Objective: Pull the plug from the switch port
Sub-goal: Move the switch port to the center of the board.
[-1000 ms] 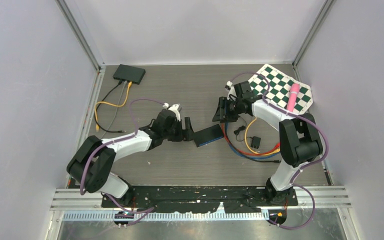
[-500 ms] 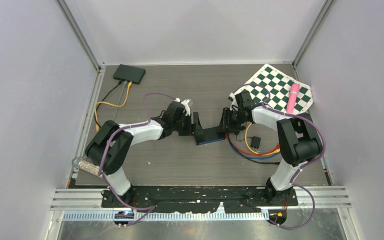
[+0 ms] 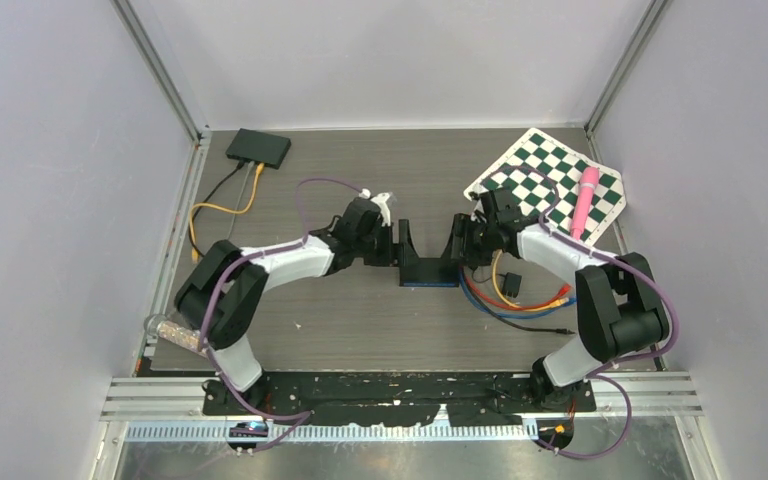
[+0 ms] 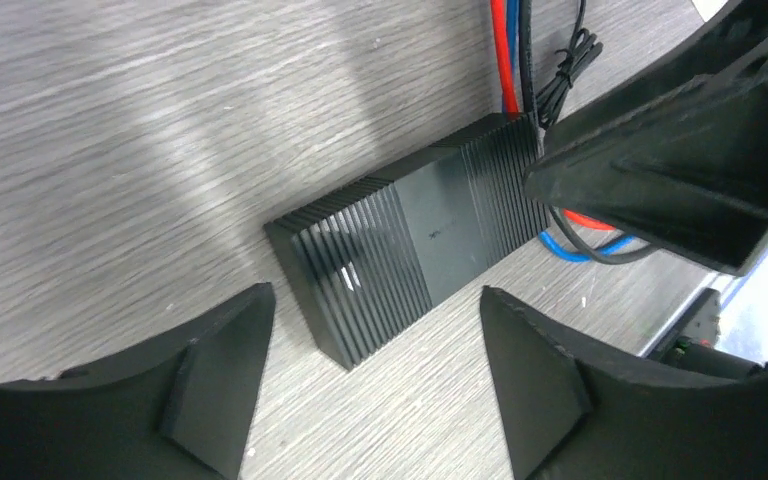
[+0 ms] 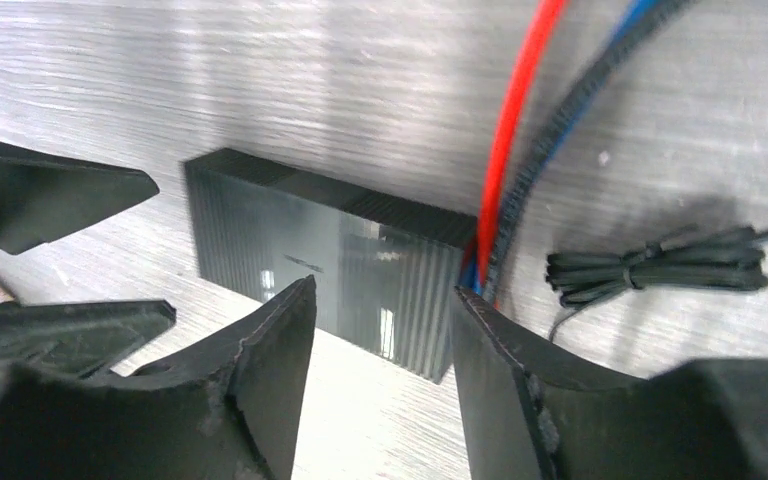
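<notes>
Black switch [image 3: 428, 272] now lies squared between the arms, which have closed in from both sides. Left gripper [image 3: 403, 243] gapes open at its left end. Right gripper [image 3: 459, 242] hangs open over the red cable [image 5: 510, 130]. The plug looks still seated, though it's hidden.

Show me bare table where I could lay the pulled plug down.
Free: the far strip between the black box and the checkered mat, and the near strip in front of the switch. Crowded: right of the switch, with cables and a small adapter.
</notes>
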Controlling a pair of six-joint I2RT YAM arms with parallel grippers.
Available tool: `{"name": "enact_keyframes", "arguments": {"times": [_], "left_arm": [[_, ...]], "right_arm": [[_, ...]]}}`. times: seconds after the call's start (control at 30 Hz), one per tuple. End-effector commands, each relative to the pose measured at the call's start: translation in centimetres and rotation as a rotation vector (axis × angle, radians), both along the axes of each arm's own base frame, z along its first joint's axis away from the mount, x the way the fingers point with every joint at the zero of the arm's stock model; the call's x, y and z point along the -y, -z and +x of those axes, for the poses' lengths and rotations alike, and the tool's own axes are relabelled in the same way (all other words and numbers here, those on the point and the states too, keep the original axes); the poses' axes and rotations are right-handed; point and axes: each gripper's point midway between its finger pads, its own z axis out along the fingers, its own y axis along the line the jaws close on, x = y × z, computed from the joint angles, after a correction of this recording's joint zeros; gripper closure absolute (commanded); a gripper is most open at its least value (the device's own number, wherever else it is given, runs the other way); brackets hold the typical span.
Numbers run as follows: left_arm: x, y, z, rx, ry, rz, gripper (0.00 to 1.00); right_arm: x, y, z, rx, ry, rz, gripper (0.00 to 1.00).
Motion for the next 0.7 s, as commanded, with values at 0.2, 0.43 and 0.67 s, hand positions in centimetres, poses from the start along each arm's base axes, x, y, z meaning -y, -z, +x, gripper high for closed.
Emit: {"name": "enact_keyframes", "arguments": {"times": [0.2,0.43,0.67], "left_arm": [[-13.3,-6.8,4.0,0.296,-0.282,0.447,0.00],[-27.6,-8.7,4.9,0.207,-0.692,0.664,0.00],[-36.8,-8.3,5.9,0.111,-0.882,0.590,0.00]], "right_arm": [[-3.5,-9.6,2.6,0.228,-0.193,0.175,0.34],[-3.5,-9.7,2.7,0.229,-0.192,0.179,0.34],[-3.8,-8.7,2.5,0.187,-0.198,0.187,0.34]]}}
